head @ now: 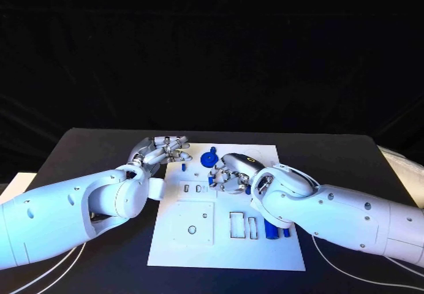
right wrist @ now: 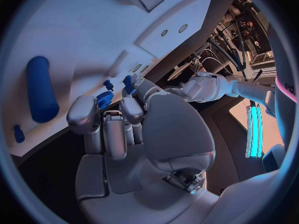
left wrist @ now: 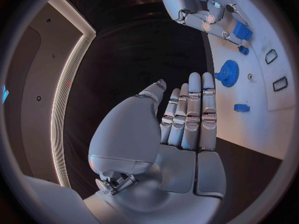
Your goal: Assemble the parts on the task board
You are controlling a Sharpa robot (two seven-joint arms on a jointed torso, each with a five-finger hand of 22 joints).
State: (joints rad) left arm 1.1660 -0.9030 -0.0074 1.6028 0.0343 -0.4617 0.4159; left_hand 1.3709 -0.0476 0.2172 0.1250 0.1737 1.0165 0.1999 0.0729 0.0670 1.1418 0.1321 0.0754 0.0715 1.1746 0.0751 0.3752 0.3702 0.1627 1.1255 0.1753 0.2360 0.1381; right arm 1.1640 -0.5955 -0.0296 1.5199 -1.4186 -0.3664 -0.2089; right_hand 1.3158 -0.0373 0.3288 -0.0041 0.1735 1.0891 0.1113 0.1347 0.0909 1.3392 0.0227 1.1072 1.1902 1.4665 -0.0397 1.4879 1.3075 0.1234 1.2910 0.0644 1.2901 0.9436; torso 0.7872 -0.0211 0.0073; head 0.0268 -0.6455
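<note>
lying on one task board [head: 225, 245]: one blue gear [head: 209, 160].

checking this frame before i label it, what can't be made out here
- Right hand, head view: its own knuckles hide whether the fingertips pinch a part.
- Right wrist view: curled fingers cover part of the small blue gear, so contact is unclear.
- Blue parts on the task board, head view: the right arm overlaps them.
- Left hand is flat and holds nothing.

Both robot hands crowd the task board's [head: 177, 248] far half.
</note>
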